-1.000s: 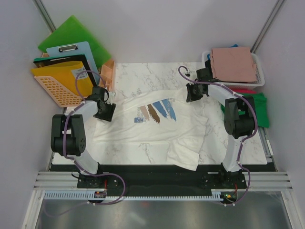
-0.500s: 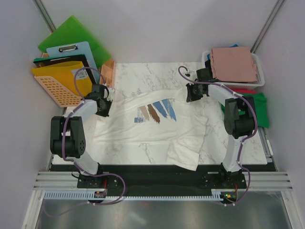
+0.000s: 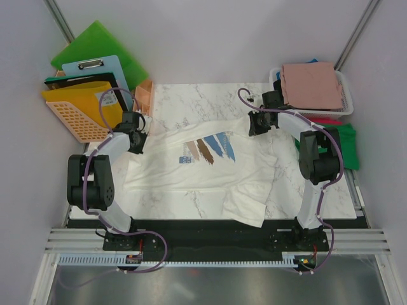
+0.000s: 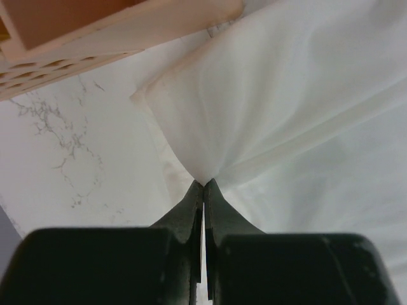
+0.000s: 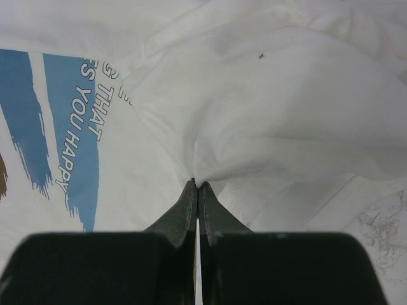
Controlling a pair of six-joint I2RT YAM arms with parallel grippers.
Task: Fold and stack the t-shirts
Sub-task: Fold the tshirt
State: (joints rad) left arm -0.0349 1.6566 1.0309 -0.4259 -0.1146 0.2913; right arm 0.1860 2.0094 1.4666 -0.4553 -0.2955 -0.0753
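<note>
A cream-white t-shirt (image 3: 203, 168) with a blue-and-brown chest print lies spread across the marble table (image 3: 191, 98). My left gripper (image 3: 135, 141) is shut on its left edge; the left wrist view shows the cloth (image 4: 280, 95) pinched at the gripper's tips (image 4: 203, 184). My right gripper (image 3: 255, 126) is shut on the shirt's far right part, the fabric (image 5: 267, 114) bunching at its tips (image 5: 198, 184) beside the blue print (image 5: 70, 127). A folded dusty-pink t-shirt (image 3: 311, 86) lies on the white basket (image 3: 347, 95). A green t-shirt (image 3: 346, 143) and a strip of red one (image 3: 331, 119) lie at the right.
Stiff green, blue and yellow boards and an orange mesh tray (image 3: 76, 114) are stacked at the back left. A small peach-coloured bin (image 3: 144, 96) stands just behind the left gripper, also seen in the left wrist view as the bin (image 4: 114, 25). The table's front edge (image 3: 210, 219) runs below the shirt.
The left gripper has moved a little back and left and closed on the shirt's left edge, pulling that edge taut. The right arm has not moved.
</note>
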